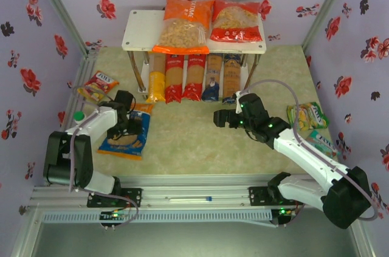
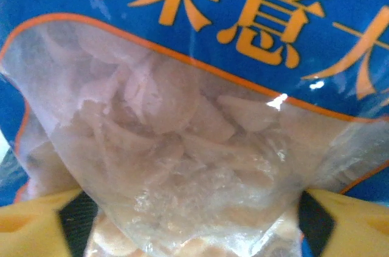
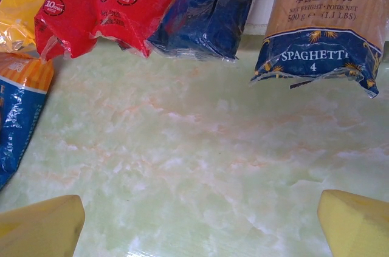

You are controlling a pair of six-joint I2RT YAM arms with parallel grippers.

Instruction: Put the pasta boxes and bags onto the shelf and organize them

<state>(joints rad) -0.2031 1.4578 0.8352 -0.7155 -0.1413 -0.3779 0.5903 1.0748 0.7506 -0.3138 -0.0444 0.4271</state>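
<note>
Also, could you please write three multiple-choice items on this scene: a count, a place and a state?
1. How many spaghetti packs lie under the shelf top? A three; B seven; C five.
2. Where does the blue-orange bag lie? A on the shelf; B on the table under the left gripper; C against the back wall.
3. How is the right gripper? A open, empty; B shut on a red pack; C shut on a bag.
Answers: C, one yellow, two red, two blue; B, the top view shows it there; A, its fingers stand wide over bare table.
</note>
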